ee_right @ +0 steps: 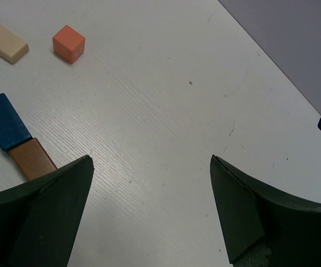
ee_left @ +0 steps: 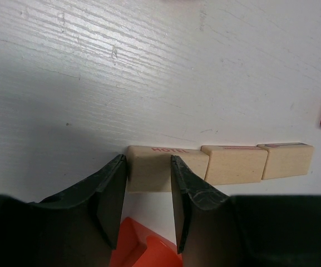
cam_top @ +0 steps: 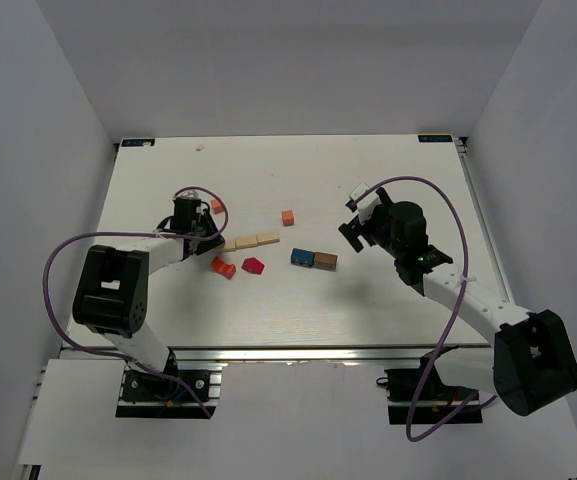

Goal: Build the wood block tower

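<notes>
Closest in, the left gripper [ee_left: 148, 172] has its matte black fingers a narrow gap apart around the end of a pale tan block stamped HOTEL [ee_left: 196, 166], and they clamp it. The wood block tower [cam_top: 253, 241] is only a base row, three smooth oblong blocks end to end at 3 o'clock from that gripper. The row looks nearly settled.

The next step, I judge, is lifting the blue block [ee_right: 4, 121] or the brown block [ee_right: 32, 158], which touch each other at 4 o'clock from the row. These slick little slabs need a centred pinch. The right gripper [ee_right: 151, 172] hangs wide open and empty. An orange cube [ee_right: 68, 43] lies apart.
</notes>
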Controlling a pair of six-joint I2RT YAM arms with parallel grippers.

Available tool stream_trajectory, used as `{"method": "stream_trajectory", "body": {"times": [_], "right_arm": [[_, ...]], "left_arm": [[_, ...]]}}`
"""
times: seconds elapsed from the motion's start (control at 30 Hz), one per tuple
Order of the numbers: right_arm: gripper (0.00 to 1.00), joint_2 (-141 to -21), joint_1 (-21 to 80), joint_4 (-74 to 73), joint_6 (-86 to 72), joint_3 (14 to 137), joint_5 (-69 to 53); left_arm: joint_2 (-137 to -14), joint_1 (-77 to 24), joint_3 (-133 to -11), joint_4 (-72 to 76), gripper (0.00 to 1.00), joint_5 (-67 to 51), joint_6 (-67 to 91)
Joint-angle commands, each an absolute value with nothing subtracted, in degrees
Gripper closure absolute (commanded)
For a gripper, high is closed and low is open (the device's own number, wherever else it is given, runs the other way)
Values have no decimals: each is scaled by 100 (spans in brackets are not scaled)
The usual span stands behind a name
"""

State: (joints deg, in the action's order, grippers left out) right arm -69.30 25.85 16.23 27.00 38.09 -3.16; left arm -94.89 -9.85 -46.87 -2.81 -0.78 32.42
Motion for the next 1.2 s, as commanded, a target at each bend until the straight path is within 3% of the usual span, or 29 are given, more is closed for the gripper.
{"method": "stream_trajectory", "body": {"times": [0.0, 0.8, 1.17], "right_arm": [[11, -6917, 2558, 1696, 2646, 3902, -290], [11, -6935, 2558, 1652, 2689, 3894, -299], [11, -6926, 2558, 1644, 2689, 3894, -316]], "left_arm": [[-9237, -1037, -4649, -448, 53, 193, 3296], [-9255, -1108, -4702, -378, 52, 114, 3393], [-9062, -1116, -4781, -536, 43, 299, 3401]]}}
